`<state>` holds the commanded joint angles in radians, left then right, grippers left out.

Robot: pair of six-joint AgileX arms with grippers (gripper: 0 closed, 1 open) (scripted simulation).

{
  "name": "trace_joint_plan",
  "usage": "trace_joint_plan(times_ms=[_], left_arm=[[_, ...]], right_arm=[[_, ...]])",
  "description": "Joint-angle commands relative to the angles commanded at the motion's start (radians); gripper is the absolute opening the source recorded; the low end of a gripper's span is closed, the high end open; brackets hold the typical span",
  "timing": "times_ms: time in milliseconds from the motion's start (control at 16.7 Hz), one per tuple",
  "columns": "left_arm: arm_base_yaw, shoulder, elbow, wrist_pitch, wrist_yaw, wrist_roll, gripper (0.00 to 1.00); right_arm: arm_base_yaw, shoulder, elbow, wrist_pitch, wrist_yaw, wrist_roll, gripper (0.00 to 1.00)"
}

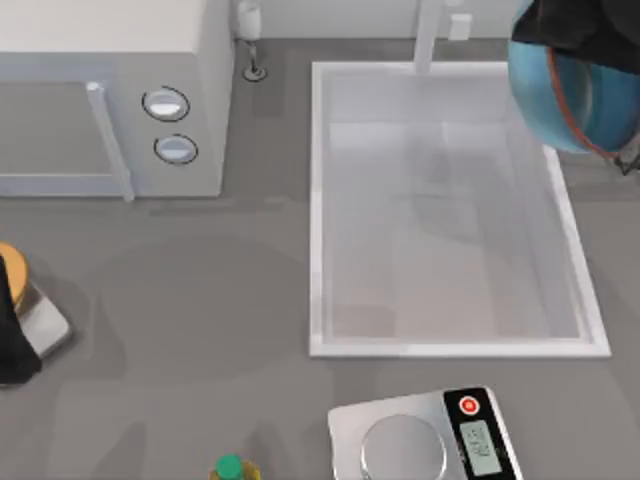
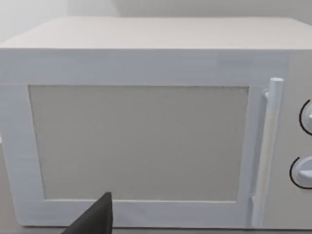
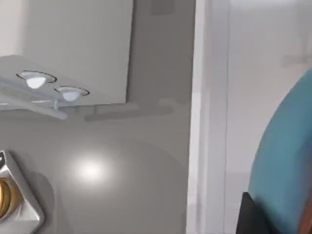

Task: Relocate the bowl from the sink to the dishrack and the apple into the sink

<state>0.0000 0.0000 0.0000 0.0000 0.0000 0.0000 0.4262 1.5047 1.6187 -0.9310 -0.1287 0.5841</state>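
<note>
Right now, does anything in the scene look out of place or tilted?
Yes. The blue bowl is not in the sink: it hangs tipped on its side at the sink's far right corner, under the right arm, its reddish rim turned sideways. Nothing looks spilled or damaged.

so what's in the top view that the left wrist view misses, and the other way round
Top view alone: the white sink, its basin bare, the blue bowl tilted on edge above the sink's far right corner under the dark right arm, the scale at the near edge, a green-capped bottle, and the left arm parked at the table's left edge.

Left wrist view alone: the microwave's front door head-on, and a dark fingertip of the left gripper.

Shared: the microwave, its handle and two knobs.
</note>
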Motion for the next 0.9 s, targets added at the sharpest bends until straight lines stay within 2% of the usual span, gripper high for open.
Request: trace_joint_plan(times_ms=[360,540,720,900], left_arm=[[0.0,0.0,0.0,0.0,0.0,0.0,1.0],[0.0,0.0,0.0,0.0,0.0,0.0,1.0],[0.0,0.0,0.0,0.0,0.0,0.0,1.0],[0.0,0.0,0.0,0.0,0.0,0.0,1.0]], right_arm=[[-0.512,-0.122,-0.209,0.576,-0.179,-0.344,0.0],[-0.71,-0.165,-0.268,0.785,-0.236,-0.475,0.0],[-0.823,-0.191,-0.292,0.901,-0.263,-0.552,0.0],[-0.845,-0.196,-0.295,0.923,-0.268,-0.567,0.0]])
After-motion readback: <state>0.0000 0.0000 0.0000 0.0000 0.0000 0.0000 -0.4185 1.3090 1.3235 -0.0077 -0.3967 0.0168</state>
